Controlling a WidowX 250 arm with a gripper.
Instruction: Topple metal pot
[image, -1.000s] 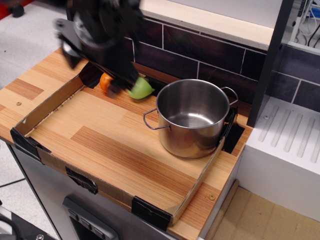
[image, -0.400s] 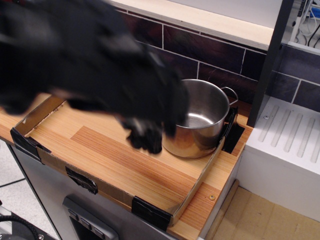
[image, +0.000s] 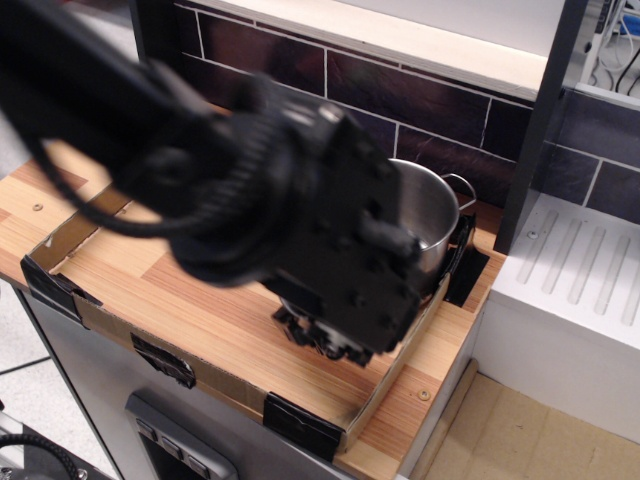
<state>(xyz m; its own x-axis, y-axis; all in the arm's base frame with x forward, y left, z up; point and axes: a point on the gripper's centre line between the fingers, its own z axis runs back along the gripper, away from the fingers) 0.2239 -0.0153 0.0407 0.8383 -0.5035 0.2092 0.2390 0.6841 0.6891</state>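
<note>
The metal pot (image: 432, 212) stands upright at the back right of the cardboard-edged wooden tray (image: 100, 320). Only its right part, some rim and one wire handle (image: 462, 186) show; the rest is behind my arm. My black arm reaches across the frame from the upper left and fills about a third of it. The gripper (image: 322, 338) hangs low over the tray floor, just in front of and left of the pot's base. Its jaws are dark and blurred, so I cannot tell whether they are open or shut. The small orange and green toys are hidden behind the arm.
A dark tiled wall (image: 420, 100) runs behind the tray. A dark upright post (image: 535, 130) and a white ribbed appliance (image: 580, 280) stand to the right. Black tape (image: 300, 425) marks the tray's corners, and the counter's front edge is close.
The arm has swung from the back left corner, by the toys, across the tray to the pot's front. It now covers most of the pot. The pot has not visibly moved.
</note>
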